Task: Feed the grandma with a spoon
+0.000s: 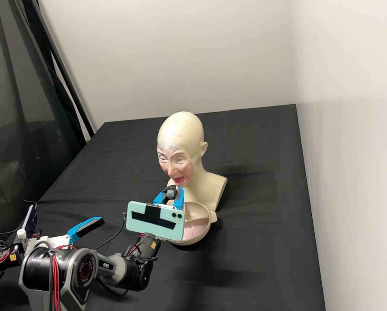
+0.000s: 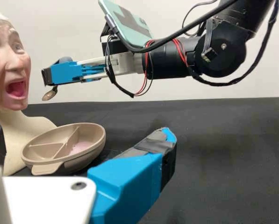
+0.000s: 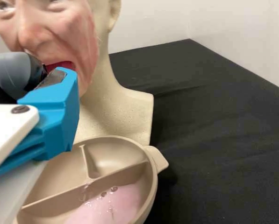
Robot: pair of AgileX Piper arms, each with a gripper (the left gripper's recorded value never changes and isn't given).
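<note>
Here the right gripper (image 2: 53,74), raised just in front of the grandma head (image 1: 182,151), is pinched on the grey handle of the spoon (image 2: 49,95). The spoon's tip hangs near the open mouth without touching it, above the divided dish (image 1: 202,214) of pink liquid at the bust's near side. The left gripper (image 1: 88,225) sits low at near left, its fingers spread apart.

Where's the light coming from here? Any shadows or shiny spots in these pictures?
High view: soft, even light; the mannequin head throws only a faint shadow on the black bench beside it. Left wrist view: darker patch under the bowl. Right wrist view: small glints on the pink liquid.
</note>
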